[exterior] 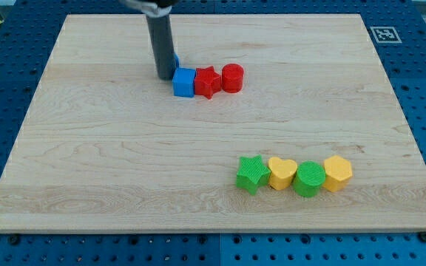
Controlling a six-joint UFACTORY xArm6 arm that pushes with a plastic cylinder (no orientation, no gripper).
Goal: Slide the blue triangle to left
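My tip (163,77) rests on the wooden board (109,162) in the upper middle of the view. A sliver of a blue block (176,59) shows just right of the rod; the rod hides most of it and its shape cannot be made out. A blue cube (184,82) sits just right of the tip, close to or touching it. A red star (207,81) and a red cylinder (232,77) continue the row to the right.
A row at the lower right holds a green star (252,174), a yellow heart (282,173), a green cylinder (309,179) and a yellow hexagon (338,173). A printed marker (384,33) sits past the board's top right corner.
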